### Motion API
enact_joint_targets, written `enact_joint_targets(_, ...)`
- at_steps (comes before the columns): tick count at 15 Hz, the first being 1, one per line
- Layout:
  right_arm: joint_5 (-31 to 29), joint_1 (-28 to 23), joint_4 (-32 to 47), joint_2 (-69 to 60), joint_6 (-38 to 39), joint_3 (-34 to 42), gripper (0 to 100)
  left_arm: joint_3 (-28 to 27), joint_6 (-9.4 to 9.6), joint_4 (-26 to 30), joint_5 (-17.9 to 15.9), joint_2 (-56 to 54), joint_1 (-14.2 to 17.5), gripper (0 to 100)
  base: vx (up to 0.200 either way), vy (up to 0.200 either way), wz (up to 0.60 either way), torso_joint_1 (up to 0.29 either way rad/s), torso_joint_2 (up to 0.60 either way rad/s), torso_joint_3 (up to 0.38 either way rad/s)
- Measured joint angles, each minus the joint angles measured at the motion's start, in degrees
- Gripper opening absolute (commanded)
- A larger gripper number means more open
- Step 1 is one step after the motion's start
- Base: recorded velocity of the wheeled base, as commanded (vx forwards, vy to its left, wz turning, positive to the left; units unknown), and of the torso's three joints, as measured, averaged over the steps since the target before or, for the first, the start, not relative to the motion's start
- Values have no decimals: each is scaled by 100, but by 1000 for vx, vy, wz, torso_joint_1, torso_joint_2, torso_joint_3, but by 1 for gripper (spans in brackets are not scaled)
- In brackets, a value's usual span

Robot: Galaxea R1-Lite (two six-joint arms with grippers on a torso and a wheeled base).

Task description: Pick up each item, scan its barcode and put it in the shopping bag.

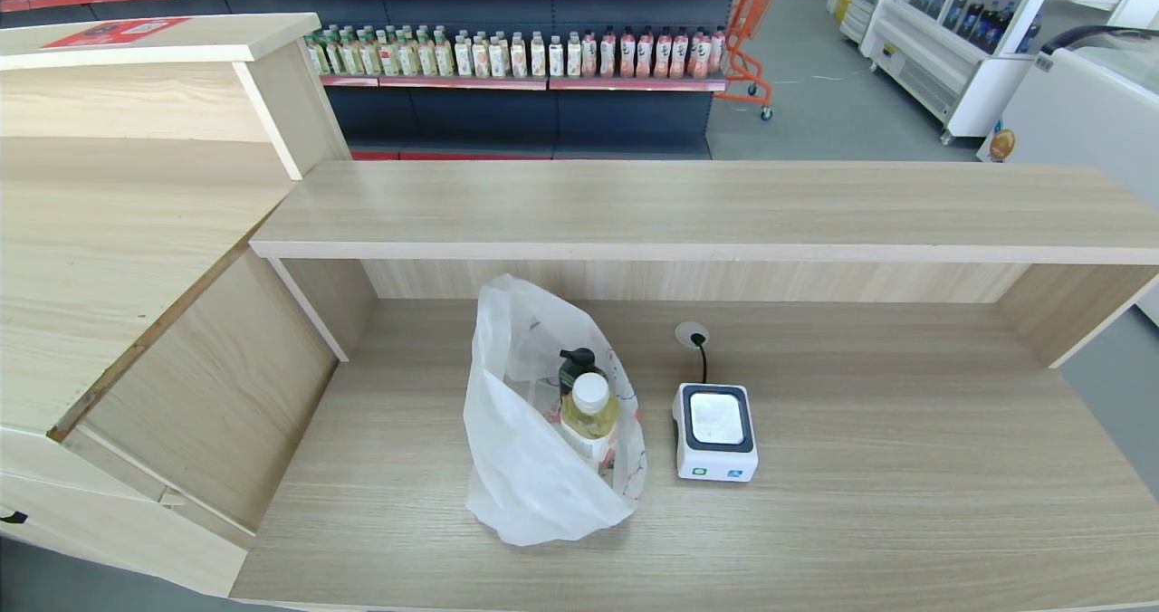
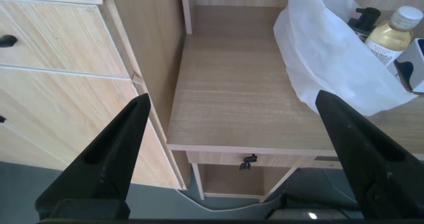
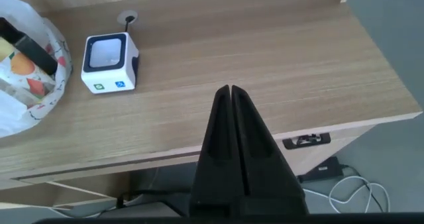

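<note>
Beside the scanner (image 1: 715,431), the bag (image 1: 516,476) is limp film; its bottle (image 1: 590,413) looks rigid and smooth, best gripped round the body. Left gripper (image 2: 233,98) jaws apart, right gripper (image 3: 230,90) jaws together.

The shopping bag (image 1: 534,467) is sitting on the counter (image 1: 905,521), a bit left of the middle. Two things are standing in it: a bottle (image 1: 590,413) toward the front and a pump bottle (image 1: 578,363) tucked right behind it. The scanner (image 1: 714,431) is sitting just beside the bag on its right. Its cable (image 1: 703,363) is running back into a hole (image 1: 691,332) in the counter behind it. A raised ledge (image 1: 706,205) is running along the back edge, and store shelves (image 1: 516,55) are standing well beyond that.
</note>
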Motion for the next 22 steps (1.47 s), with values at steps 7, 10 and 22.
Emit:
enact_joint_targets(7,0,-5,2,1,35,0,0,0,-2,0,0,0,-5,100,0,-114,0,1,-1,2)
enact_joint_targets(10,-6,2,0,1,104,0,0,0,0,0,-2,0,5,100,0,-200,0,4,1,4)
enact_joint_targets(22,-9,0,-2,6,104,0,0,0,9,0,0,0,0,100,33,-50,0,3,0,1)
